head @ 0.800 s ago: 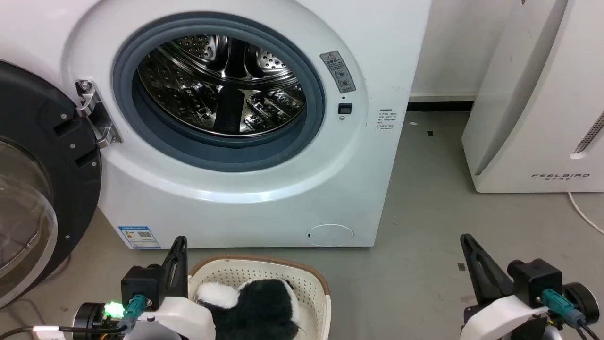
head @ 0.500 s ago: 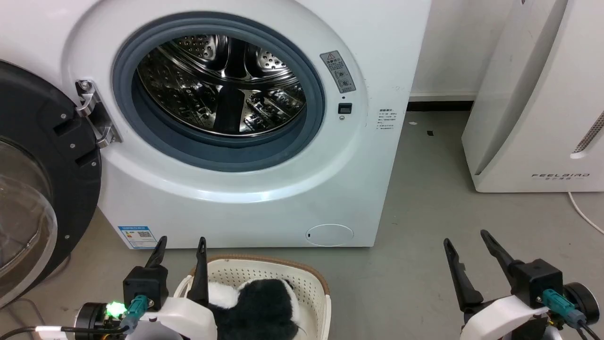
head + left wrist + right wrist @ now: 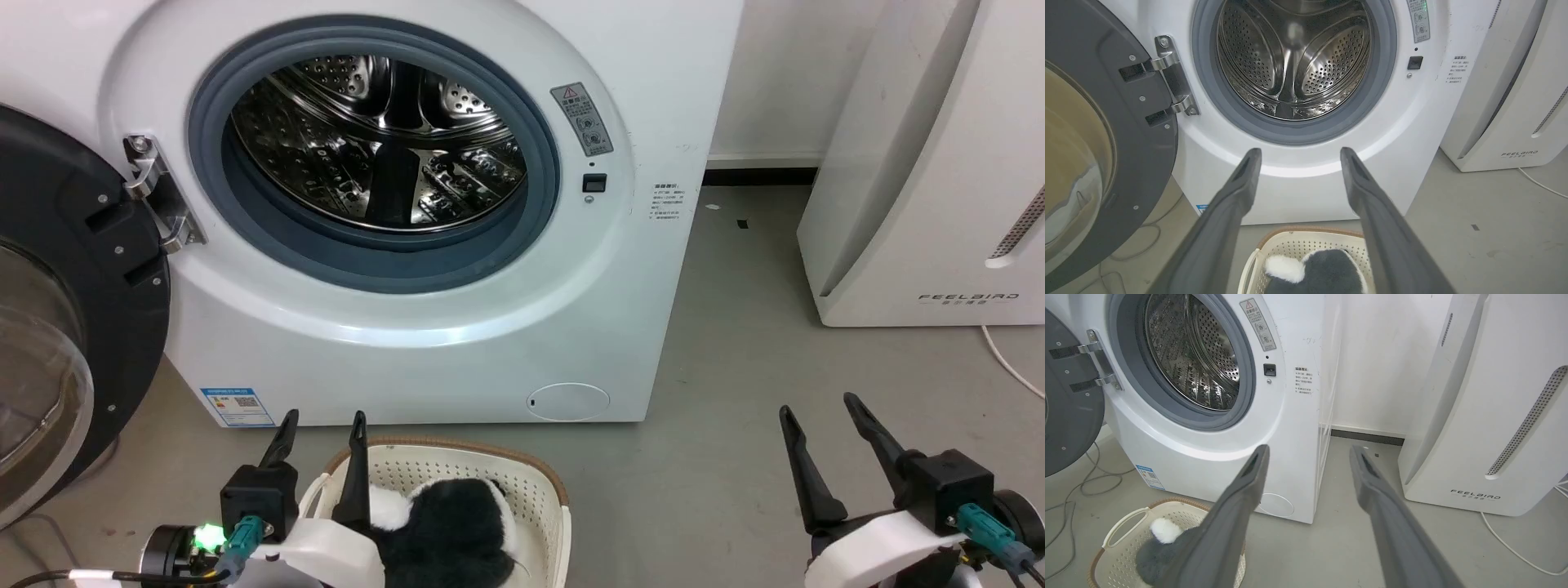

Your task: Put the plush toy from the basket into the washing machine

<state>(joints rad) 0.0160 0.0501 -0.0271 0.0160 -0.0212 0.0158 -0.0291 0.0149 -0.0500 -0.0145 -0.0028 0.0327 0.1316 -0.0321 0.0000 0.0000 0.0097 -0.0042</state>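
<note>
The toy (image 3: 449, 535) lies in the basket (image 3: 535, 482) before the washer (image 3: 424, 327), partly hidden by the left arm (image 3: 326, 547) and cropped below. The left pincer (image 3: 324, 420) and right pincer (image 3: 818, 406) stand wide, empty.

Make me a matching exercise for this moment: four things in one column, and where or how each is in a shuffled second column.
Things:
1. plush toy
2. door of the washing machine
3. left gripper
4. white FEELBIRD appliance

Place or state:
A. swung open on the left
B. lying in the basket
C. on the floor, right of the washing machine
D. open, holding nothing

Pairs: 1-B, 2-A, 3-D, 4-C
</note>
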